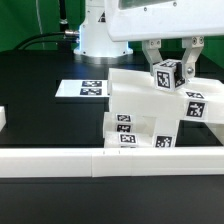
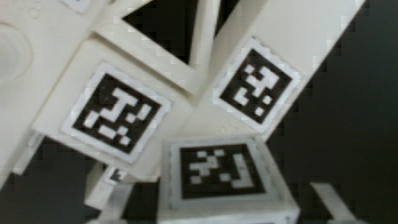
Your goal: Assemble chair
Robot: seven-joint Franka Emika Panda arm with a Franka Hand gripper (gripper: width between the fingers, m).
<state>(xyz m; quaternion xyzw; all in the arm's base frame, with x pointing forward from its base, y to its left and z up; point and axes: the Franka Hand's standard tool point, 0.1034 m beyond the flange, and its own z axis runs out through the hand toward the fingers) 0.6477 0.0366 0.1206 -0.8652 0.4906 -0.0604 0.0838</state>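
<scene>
now the hand (image 1: 169, 66) clamps a small cube-shaped block (image 1: 166, 75), the half-built chair (image 1: 135, 108) just beneath it. next probably means aligning and seating it.

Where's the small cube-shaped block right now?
On the exterior view's right, the block is gripped in the hand, over the partly built chair, to the right of the marker board.

Bright even light, ext view sharp, wrist view blurry
</scene>
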